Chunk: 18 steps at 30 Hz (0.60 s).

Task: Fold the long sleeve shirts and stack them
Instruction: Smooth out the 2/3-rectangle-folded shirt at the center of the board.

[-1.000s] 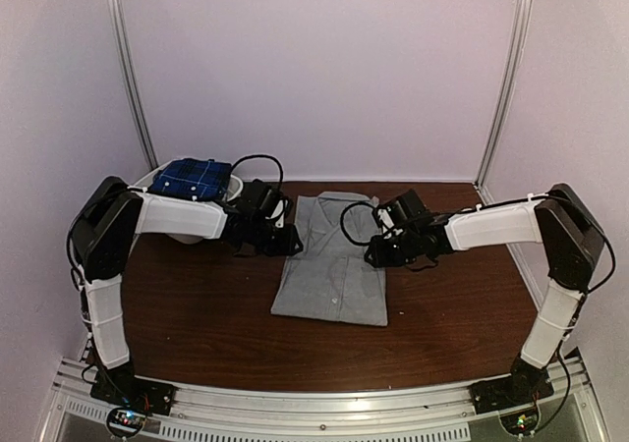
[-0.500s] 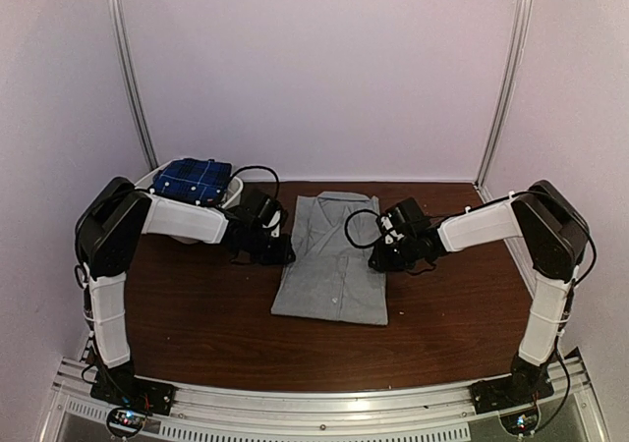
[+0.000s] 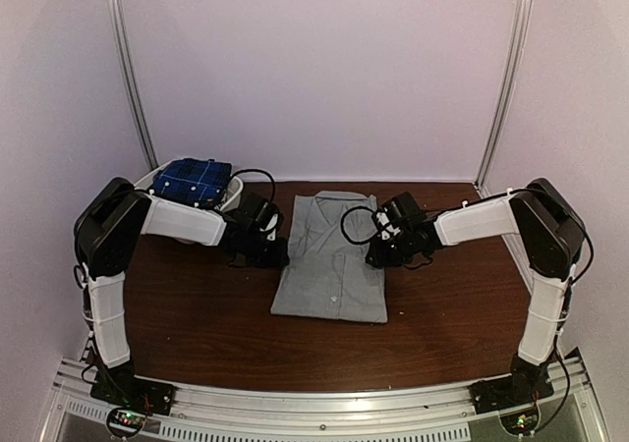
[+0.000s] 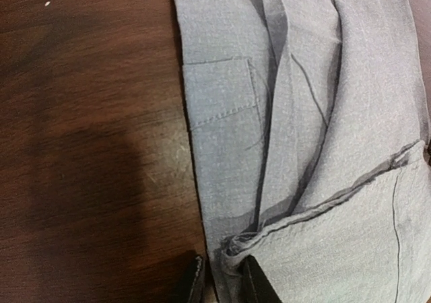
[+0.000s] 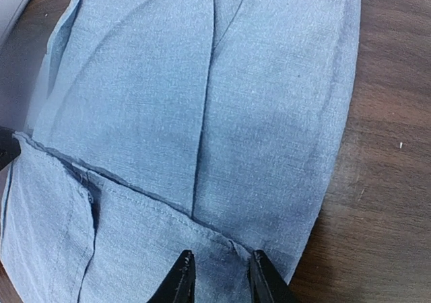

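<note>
The grey long sleeve shirt (image 3: 331, 260) lies folded on the brown table, collar at the back. My left gripper (image 3: 278, 252) is at its left edge. In the left wrist view my left gripper (image 4: 222, 283) is part open at a bunched bit of the shirt's (image 4: 303, 114) edge, where a hem crosses. My right gripper (image 3: 379, 252) is at the right edge. In the right wrist view my right gripper (image 5: 219, 276) is over the grey shirt (image 5: 202, 101) at a hem corner, its jaws narrowly apart. A dark blue plaid shirt (image 3: 193, 179) lies in the basket.
The white oval basket (image 3: 232, 198) stands at the back left corner, just behind my left arm. Bare brown table (image 3: 197, 314) lies in front of and beside the shirt. Pale walls and metal posts close off the back and sides.
Both grippers have come down to the shirt's side edges. The left one has shifted slightly left and toward me. The right arm's elbow has risen. The shirt has barely moved.
</note>
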### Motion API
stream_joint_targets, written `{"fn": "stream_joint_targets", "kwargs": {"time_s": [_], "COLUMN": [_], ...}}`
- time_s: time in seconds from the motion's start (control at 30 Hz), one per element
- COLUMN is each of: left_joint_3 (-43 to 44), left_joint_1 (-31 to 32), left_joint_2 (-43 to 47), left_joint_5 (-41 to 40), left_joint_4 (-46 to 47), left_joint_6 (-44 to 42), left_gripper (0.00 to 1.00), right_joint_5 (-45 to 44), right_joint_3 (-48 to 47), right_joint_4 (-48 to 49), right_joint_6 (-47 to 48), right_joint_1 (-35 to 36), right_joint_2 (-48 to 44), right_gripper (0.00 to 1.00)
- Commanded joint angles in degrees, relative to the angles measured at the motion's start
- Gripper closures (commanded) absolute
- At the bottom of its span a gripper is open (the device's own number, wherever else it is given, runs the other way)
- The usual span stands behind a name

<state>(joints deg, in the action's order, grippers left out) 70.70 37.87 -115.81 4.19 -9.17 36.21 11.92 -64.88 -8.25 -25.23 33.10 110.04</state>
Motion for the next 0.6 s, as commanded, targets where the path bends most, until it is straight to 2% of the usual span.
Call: {"fn": "stream_joint_targets", "kwargs": {"time_s": [0.0,0.1,0.3,0.57], "left_joint_3": [0.05,-0.14,-1.18,-10.58], "left_joint_1": [-0.78,-0.8,-0.87,-0.51], "left_joint_2": [2.07,4.1,9.44,17.0], "left_joint_5": [-1.81,-2.99,-2.15,10.07], "left_joint_4": [-1.6,-2.24,-4.87,-5.26], "left_joint_6": [-1.47,-1.82,-3.06,-2.45], "left_gripper": [0.79,0.76,0.7,0.7], "right_joint_5": [-1.42,-1.42,-0.49,4.08], "right_joint_3": [-1.23,1.93,11.96,24.91], "right_joint_4": [-3.56,-4.36,-6.01,-2.52], "right_joint_6": [1.33,0.84,-1.16,-8.75], "right_joint_1": [-0.16,-0.15,1.54,6.81], "right_joint_2": [-3.52,-8.21,-18.63,-27.19], "right_gripper": [0.68,0.61,0.6,0.61]}}
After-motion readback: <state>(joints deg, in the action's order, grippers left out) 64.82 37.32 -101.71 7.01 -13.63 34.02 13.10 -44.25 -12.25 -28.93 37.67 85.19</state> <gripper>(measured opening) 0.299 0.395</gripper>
